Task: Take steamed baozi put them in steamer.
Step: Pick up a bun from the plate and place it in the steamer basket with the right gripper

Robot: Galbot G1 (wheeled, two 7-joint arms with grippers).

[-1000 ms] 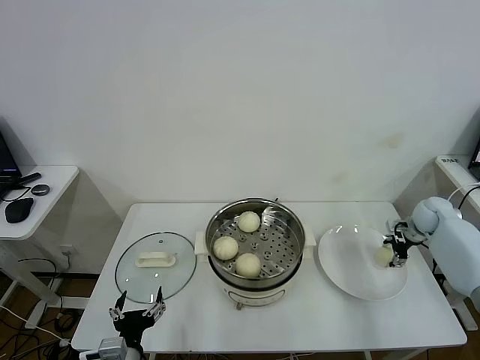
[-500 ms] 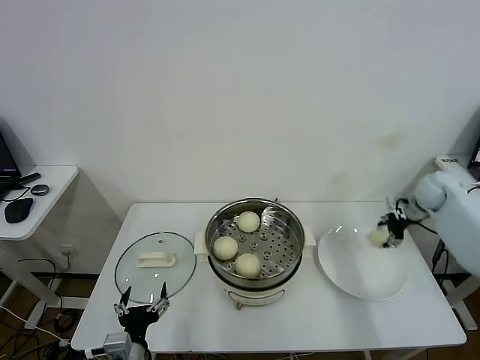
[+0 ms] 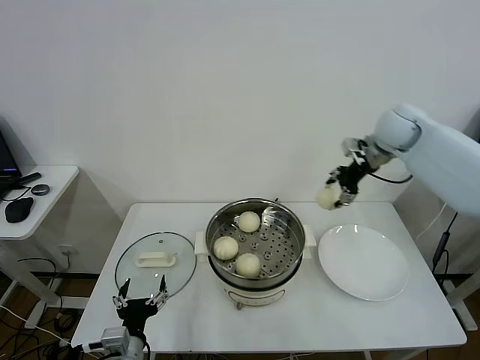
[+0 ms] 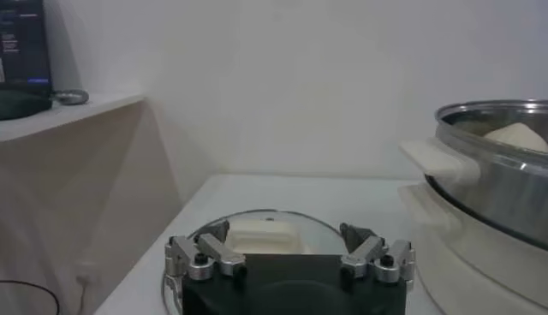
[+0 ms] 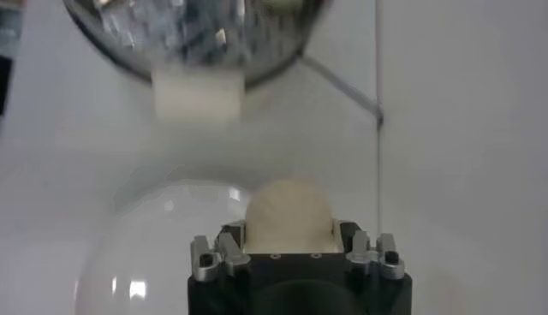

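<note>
Right hand carries the fourth baozi in the air; three already sit in the steamer.

Head view: right hand (image 3: 336, 189), upper right of frame, grasping a baozi (image 3: 328, 197) above the gap between steamer (image 3: 256, 241) and white plate (image 3: 364, 262). Three baozi (image 3: 238, 244) lie on the perforated tray at centre. Glass lid (image 3: 155, 265) left of centre on the bench (image 3: 315, 315). Left hand (image 3: 139, 307) at bottom left, released.
Left wrist view: left hand (image 4: 291, 257) spread wide, empty, lid just beyond.
Right wrist view: right hand (image 5: 291, 252) clamped on the baozi (image 5: 288, 214), plate beneath.

head overview, two close wrist views
</note>
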